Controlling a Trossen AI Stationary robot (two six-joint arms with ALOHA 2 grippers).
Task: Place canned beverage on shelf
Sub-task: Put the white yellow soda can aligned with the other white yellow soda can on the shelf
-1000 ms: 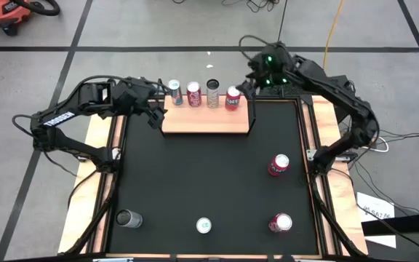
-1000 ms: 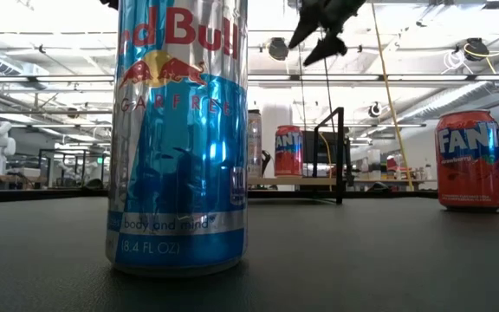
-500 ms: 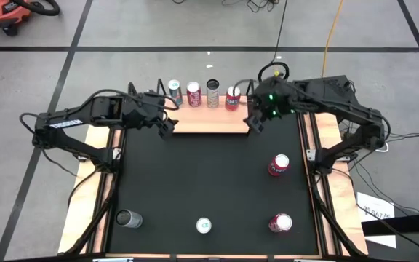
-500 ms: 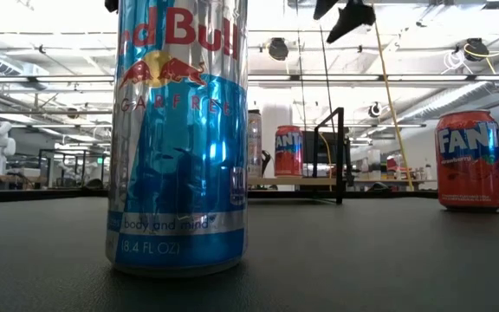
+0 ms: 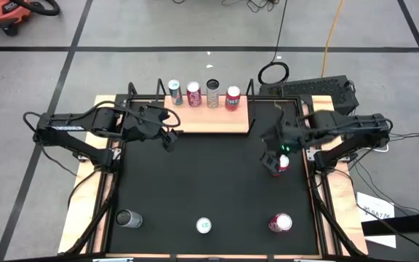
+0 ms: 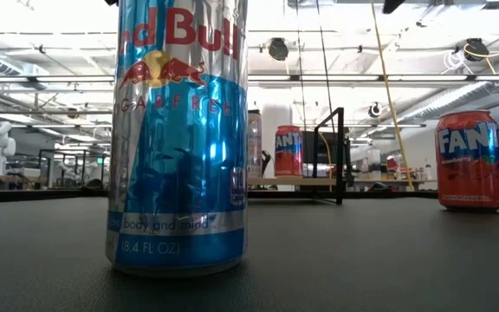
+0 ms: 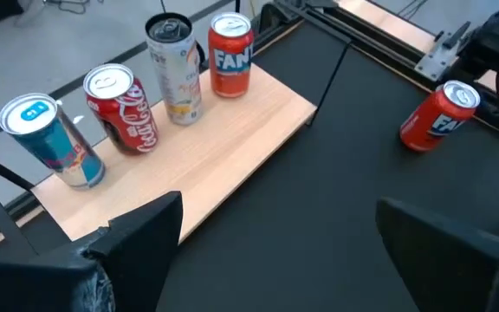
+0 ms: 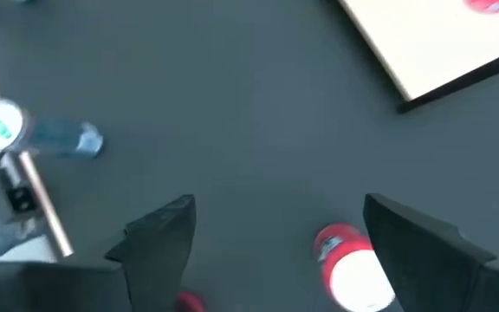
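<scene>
A: Shelf (image 5: 206,120), at the table's far edge, carried four cans; what remained?
B: Four cans on the black top. The right gripper (image 5: 274,156), fingers apart, hovered above the red can (image 5: 280,164) near the right edge; the left gripper (image 5: 169,131), open and empty, waited beside the shelf

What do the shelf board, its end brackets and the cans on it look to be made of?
Shelf board: pale unfinished-looking wood, faint grain. End bracket: thin black wire, likely metal. Cans such as the Coca-Cola can: probably aluminium, shiny silver tops, glossy printed sides.
</scene>
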